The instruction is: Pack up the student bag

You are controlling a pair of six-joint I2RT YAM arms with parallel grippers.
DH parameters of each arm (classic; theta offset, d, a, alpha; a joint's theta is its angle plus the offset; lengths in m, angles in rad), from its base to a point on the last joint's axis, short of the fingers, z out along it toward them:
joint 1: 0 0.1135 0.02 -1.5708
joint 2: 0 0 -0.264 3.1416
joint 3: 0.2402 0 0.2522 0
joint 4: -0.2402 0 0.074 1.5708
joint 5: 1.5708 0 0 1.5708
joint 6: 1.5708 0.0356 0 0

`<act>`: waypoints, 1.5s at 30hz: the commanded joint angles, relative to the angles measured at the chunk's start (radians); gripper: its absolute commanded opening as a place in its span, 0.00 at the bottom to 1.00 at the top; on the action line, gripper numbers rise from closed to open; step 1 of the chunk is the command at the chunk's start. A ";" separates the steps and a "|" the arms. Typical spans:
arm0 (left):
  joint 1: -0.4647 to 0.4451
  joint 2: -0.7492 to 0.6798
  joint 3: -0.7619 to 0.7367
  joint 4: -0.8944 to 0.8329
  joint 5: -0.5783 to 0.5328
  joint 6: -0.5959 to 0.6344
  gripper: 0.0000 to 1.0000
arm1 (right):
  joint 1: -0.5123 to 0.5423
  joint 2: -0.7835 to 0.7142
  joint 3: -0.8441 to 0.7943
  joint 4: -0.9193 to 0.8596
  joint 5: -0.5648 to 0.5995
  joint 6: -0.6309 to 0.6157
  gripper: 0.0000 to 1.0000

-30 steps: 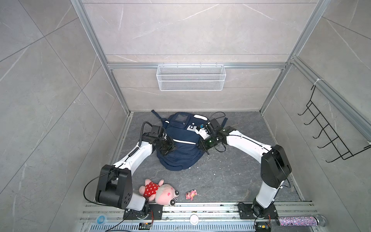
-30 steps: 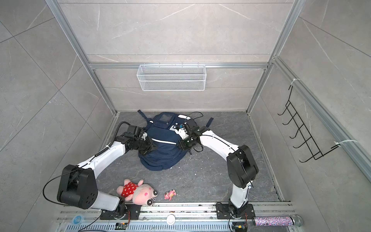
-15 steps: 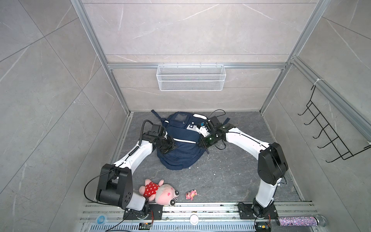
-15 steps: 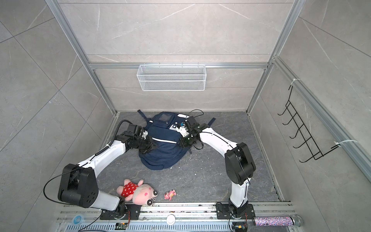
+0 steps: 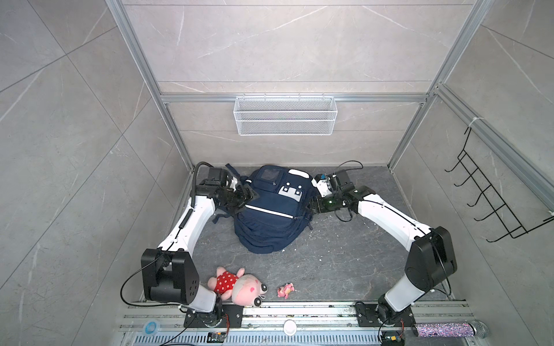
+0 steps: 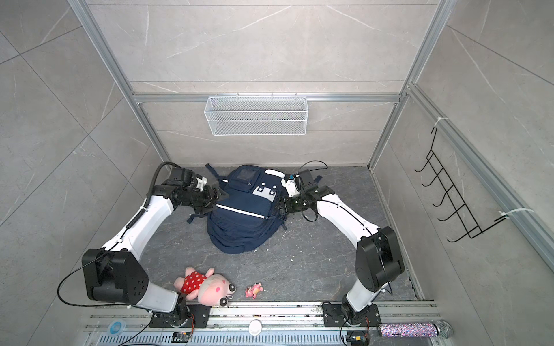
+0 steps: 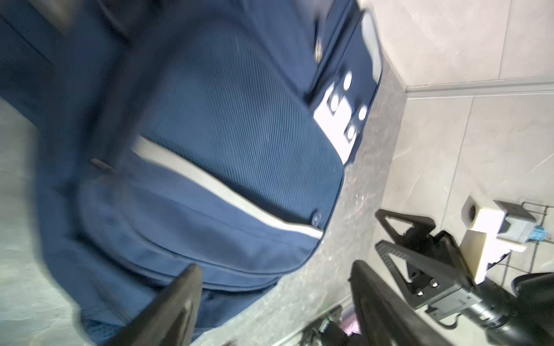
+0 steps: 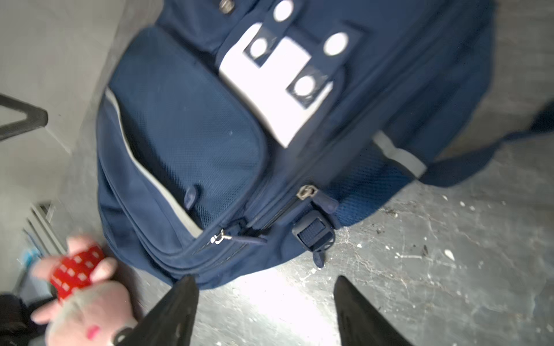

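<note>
At the back of the floor [image 5: 344,254], the student bag [image 5: 269,215] lying front-up, pink plush pig [image 5: 236,284] at the front, left gripper [image 5: 251,196] spread empty at the bag's left edge, right gripper [image 5: 311,206] spread empty at its right edge, tiny pink toy [image 5: 285,290] beside the pig.

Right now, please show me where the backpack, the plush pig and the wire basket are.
backpack [image 5: 266,202], in a top view, on its navy front pocket.
plush pig [image 5: 237,286], in a top view, where head meets red dress.
wire basket [image 5: 284,117], in a top view, on its front mesh.
</note>
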 commanded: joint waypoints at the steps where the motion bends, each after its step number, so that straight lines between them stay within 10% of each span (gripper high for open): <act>1: 0.066 0.074 0.039 -0.038 -0.009 0.095 0.87 | -0.068 -0.004 -0.051 0.045 0.023 0.149 0.78; 13: 0.124 0.368 0.070 0.111 0.060 0.115 0.84 | -0.146 -0.044 -0.125 0.061 0.020 0.233 0.93; 28: -0.171 0.155 -0.362 0.280 0.026 -0.061 0.80 | -0.220 -0.032 -0.166 0.072 0.025 0.262 0.97; 45: -0.187 0.215 -0.222 0.212 -0.014 -0.030 0.80 | -0.237 0.072 -0.361 0.352 -0.175 0.309 0.97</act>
